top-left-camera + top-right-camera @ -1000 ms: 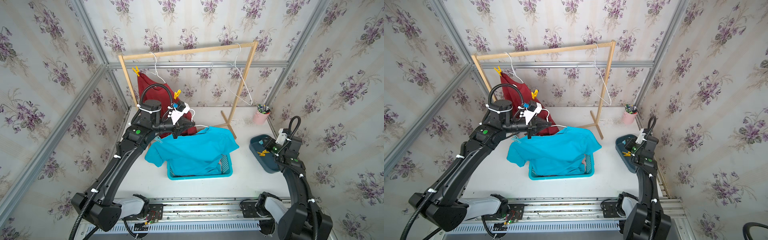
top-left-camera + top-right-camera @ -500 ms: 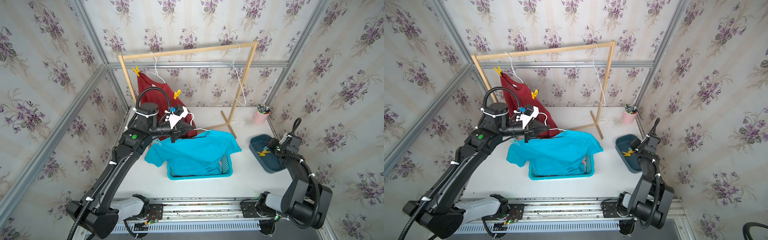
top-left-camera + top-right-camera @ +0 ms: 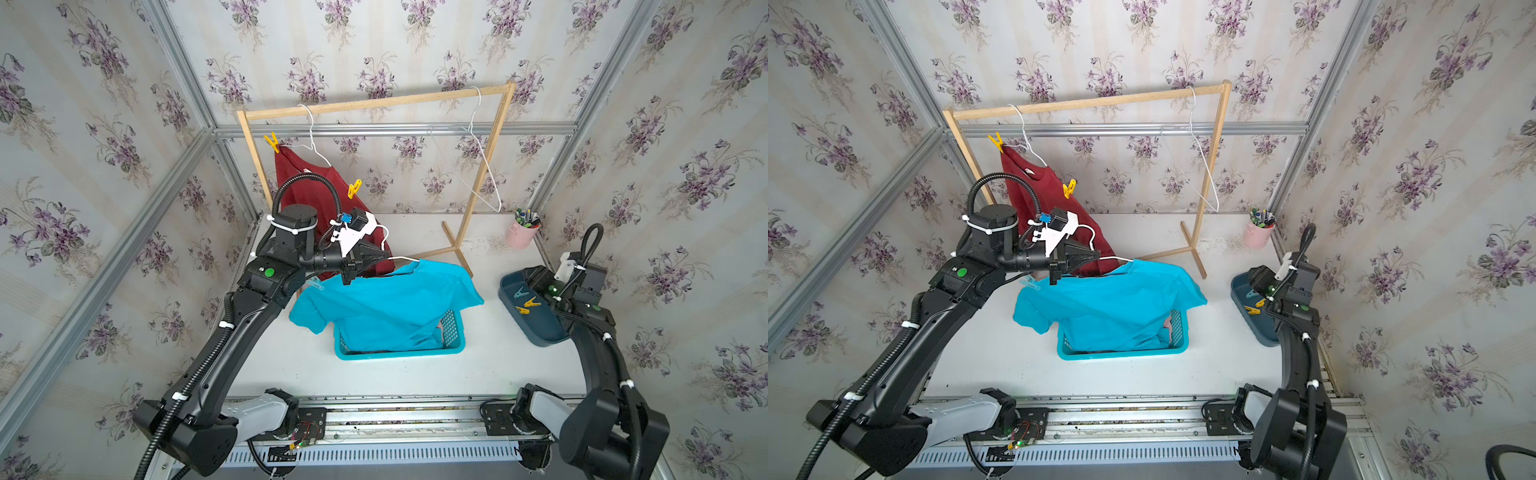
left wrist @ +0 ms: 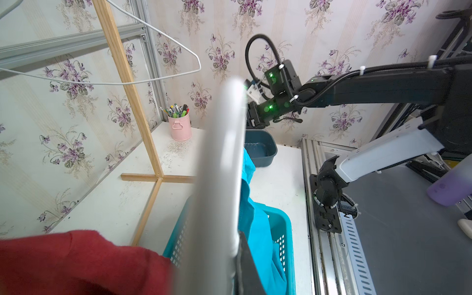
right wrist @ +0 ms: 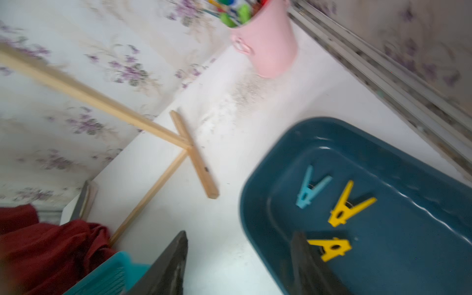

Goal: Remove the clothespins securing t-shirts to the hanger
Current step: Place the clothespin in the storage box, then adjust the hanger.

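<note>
Floral-papered walls on three sides, white counter [image 3: 415, 376] below. Grips the white hanger [image 3: 405, 259] in the tightly closed left jaws, with the turquoise t-shirt [image 3: 386, 307] draped from it, hem down in the teal basket [image 3: 399, 354], and a light blue clothespin [image 3: 314, 284] on the shoulder nearest the left arm. Holds the right jaws spread apart and empty above the rim of the dark blue tray [image 5: 255, 194]; inside, one blue peg [image 5: 313, 190] and two yellow pegs [image 5: 350, 205] [image 5: 330, 249]. Behind, dark red t-shirt [image 3: 307, 191] hanging on the wooden rack [image 3: 374, 99], pinned at both shoulders by yellow clothespins [image 3: 272, 142] [image 3: 353, 188].
</note>
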### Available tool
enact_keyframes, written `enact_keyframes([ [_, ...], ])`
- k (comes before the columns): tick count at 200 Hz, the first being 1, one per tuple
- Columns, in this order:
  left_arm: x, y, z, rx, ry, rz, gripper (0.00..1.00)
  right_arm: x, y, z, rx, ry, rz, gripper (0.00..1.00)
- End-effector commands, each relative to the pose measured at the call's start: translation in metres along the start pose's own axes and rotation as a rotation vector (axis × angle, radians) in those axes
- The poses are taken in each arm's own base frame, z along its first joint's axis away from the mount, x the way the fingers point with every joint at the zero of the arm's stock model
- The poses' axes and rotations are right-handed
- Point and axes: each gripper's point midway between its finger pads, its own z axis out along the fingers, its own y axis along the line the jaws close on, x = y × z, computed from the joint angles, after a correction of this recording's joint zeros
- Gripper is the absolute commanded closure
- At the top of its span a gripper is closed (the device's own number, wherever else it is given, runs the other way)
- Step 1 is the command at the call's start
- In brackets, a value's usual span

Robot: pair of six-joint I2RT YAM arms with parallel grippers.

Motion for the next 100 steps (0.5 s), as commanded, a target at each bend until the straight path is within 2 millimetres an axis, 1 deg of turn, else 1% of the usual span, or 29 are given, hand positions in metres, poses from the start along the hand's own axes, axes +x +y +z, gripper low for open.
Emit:
enact_keyframes([
  [1, -0.013, 0.004, 0.003, -0.003, -0.021, 0.001, 1.0, -0.009, 0.066, -0.022, -0.163, -0.036, -0.144, 0.38],
  [21, -0.022, 0.012, 0.008, -0.036, -0.022, -0.02, 1.0, -0.009, 0.129, -0.048, -0.291, -0.077, -0.289, 0.38],
  [33, -0.028, 0.015, 0.009, -0.058, -0.026, -0.025, 1.0, -0.008, 0.16, -0.063, -0.366, -0.093, -0.351, 0.39],
  [44, -0.033, 0.013, 0.01, -0.06, -0.032, -0.019, 1.0, -0.004, 0.188, -0.076, -0.451, -0.089, -0.414, 0.4],
  [61, -0.035, 0.012, 0.014, -0.064, -0.028, -0.018, 1.0, 0.001, 0.226, -0.098, -0.563, -0.079, -0.512, 0.41],
  [81, -0.031, 0.015, 0.017, -0.083, -0.002, -0.029, 1.0, 0.005, 0.268, -0.128, -0.717, -0.089, -0.618, 0.42],
  [100, -0.027, 0.016, 0.018, -0.104, 0.019, -0.032, 1.0, 0.016, 0.303, -0.147, -0.857, -0.077, -0.697, 0.41],
])
